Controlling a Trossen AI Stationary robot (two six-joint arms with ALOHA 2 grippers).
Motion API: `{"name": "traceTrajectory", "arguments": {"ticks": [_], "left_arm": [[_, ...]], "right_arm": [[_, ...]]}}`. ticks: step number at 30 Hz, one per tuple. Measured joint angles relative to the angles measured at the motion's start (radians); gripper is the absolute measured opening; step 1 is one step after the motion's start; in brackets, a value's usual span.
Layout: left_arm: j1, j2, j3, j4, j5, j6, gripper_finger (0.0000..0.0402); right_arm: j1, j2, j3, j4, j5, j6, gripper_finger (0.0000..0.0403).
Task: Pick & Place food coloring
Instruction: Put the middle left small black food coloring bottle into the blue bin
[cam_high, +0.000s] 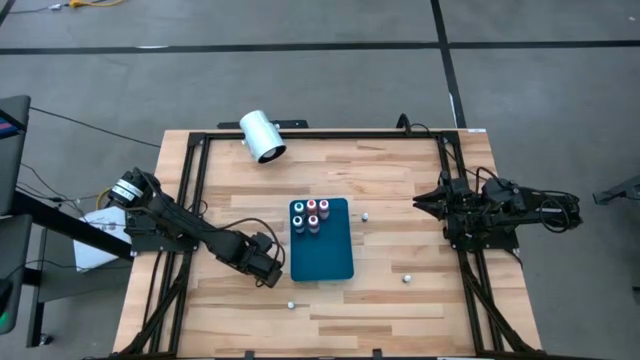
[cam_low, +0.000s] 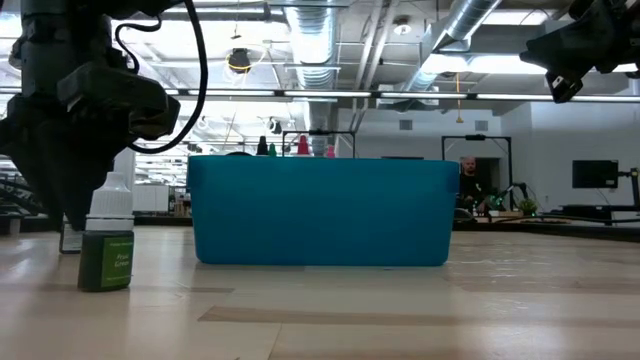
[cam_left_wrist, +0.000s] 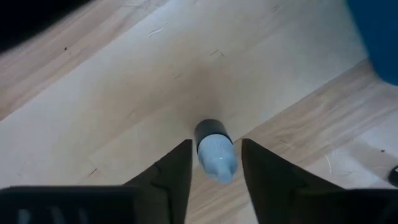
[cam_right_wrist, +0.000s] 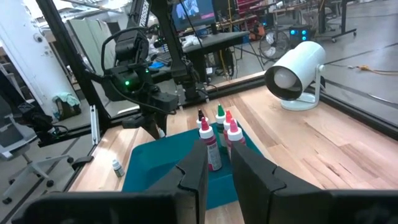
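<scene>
A small food coloring bottle (cam_low: 107, 248) with a green label and a pale cap stands upright on the table, left of the blue tray (cam_high: 325, 258). My left gripper (cam_left_wrist: 215, 163) is open and is over a second bottle, farther back. Its fingers stand on either side of that bottle's cap, with a thin gap showing on each side. Several more bottles (cam_high: 310, 215) with red and teal tops stand on the far end of the tray (cam_right_wrist: 149, 163). My right gripper (cam_right_wrist: 219, 163) waits at the table's right edge, open by a narrow gap and holding nothing.
A large white cylinder (cam_high: 263, 136) lies at the far edge of the table. Three tiny loose bottles stand on the wood: one right of the tray (cam_high: 365, 215), one toward the near right (cam_high: 407, 277), one near the front edge (cam_high: 290, 303). Black frame rails run along the table's sides.
</scene>
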Motion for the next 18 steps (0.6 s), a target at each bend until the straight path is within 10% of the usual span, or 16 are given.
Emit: {"name": "traceTrajectory", "arguments": {"ticks": [7, 18], "left_arm": [[0.0, 0.0, 0.002, 0.0, 0.0, 0.001, 0.0052], [0.003, 0.0, 0.142, -0.195, -0.002, 0.066, 0.0071]], "right_arm": [[0.0, 0.0, 0.0, 0.0, 0.0, 0.0, 0.006], [0.0, 0.0, 0.0, 0.0, 0.0, 0.0, 0.006]]}}
